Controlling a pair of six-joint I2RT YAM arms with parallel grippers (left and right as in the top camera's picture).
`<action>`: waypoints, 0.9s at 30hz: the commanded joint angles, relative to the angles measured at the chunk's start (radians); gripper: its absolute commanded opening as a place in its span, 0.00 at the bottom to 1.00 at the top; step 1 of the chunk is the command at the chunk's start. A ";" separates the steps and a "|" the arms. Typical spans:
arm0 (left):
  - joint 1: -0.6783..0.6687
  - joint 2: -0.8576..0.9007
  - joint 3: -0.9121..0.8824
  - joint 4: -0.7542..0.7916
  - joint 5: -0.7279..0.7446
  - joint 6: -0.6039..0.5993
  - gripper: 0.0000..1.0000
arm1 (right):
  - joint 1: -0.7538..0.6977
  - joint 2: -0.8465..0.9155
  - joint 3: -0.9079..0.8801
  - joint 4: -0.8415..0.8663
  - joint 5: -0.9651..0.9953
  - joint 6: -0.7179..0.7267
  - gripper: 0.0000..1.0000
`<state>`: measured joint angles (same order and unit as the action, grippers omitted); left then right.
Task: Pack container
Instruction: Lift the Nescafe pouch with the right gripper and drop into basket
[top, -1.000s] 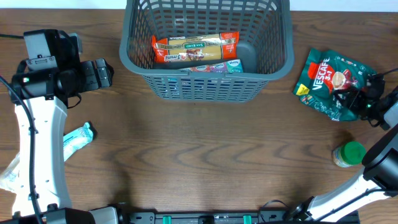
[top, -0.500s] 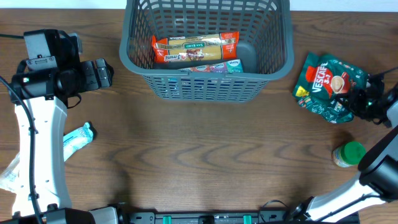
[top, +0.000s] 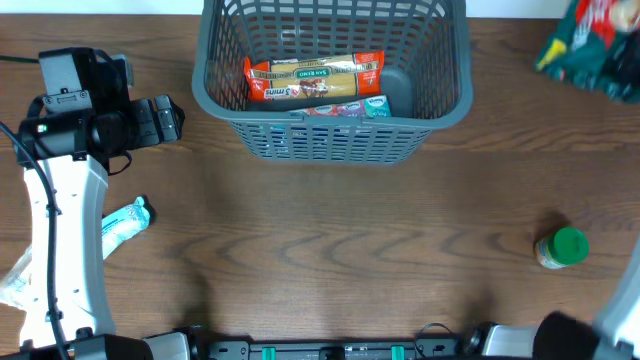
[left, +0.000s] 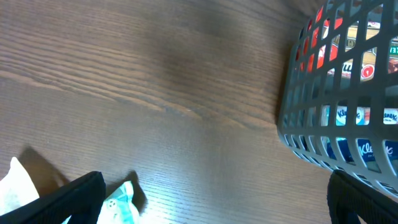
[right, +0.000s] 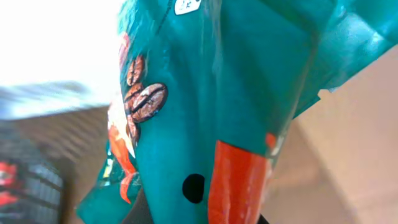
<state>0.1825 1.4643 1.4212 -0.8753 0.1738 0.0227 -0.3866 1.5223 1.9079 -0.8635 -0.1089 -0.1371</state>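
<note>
The container (top: 440, 100), a large dark grey lattice basket, stands at the top middle and holds an orange noodle packet (top: 314, 78) and a tissue pack (top: 345, 108). It also shows in the left wrist view (left: 298, 118). My right gripper is shut on a green coffee bag (right: 205, 112), which fills the right wrist view. In the overhead view the bag (top: 595, 45) is blurred and lifted at the top right corner. My left gripper (left: 211, 205) is open and empty over the table left of the container.
A green-lidded jar (top: 562, 248) stands at the right. A light blue packet (top: 125, 222) lies at the left under the left arm, and shows in the left wrist view (left: 118, 205). A white wrapper (top: 15, 280) lies at the far left edge.
My right gripper has lifted the green coffee bag off the table and carried it up to the top right corner. The left arm has not moved.
</note>
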 joint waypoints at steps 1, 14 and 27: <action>0.002 -0.008 0.004 -0.005 0.002 0.006 0.99 | 0.106 -0.017 0.074 -0.014 -0.116 -0.172 0.01; 0.002 -0.008 0.004 -0.006 0.002 0.006 0.99 | 0.512 0.062 0.087 0.130 -0.135 -0.769 0.01; 0.002 -0.008 0.004 0.004 0.002 0.010 0.99 | 0.637 0.417 0.087 -0.180 -0.175 -0.885 0.01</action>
<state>0.1825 1.4643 1.4212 -0.8749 0.1738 0.0231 0.2363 1.8965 1.9694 -1.0317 -0.2501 -0.9661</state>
